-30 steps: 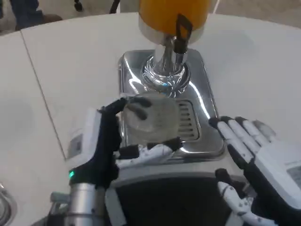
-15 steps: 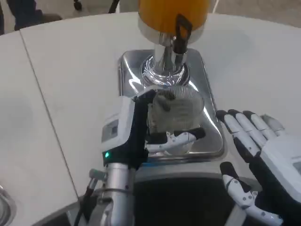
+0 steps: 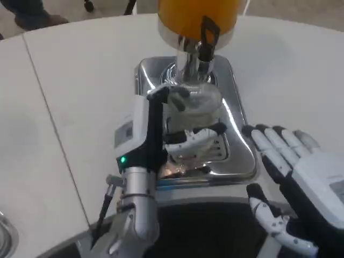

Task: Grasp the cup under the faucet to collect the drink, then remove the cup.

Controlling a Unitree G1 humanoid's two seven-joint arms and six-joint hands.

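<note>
A clear plastic cup (image 3: 196, 110) stands on the chrome drip tray (image 3: 236, 134) of the orange drink dispenser (image 3: 198, 16), close under its black-handled faucet (image 3: 206, 38). My left hand (image 3: 161, 134) grips the cup from the left, its fingers wrapped around the front and back of the cup. My right hand (image 3: 293, 172) lies to the right of the tray with its fingers spread apart and nothing in it. I see no drink in the cup.
The dispenser's chrome column (image 3: 189, 70) rises just behind the cup. The white table (image 3: 75, 86) spreads to the left and right of the tray. A seam (image 3: 48, 113) runs down the table on the left. The table's front edge lies just below the tray.
My left hand has carried the cup from the tray's front grille back toward the faucet. The right hand has stayed beside the tray with only a slight shift.
</note>
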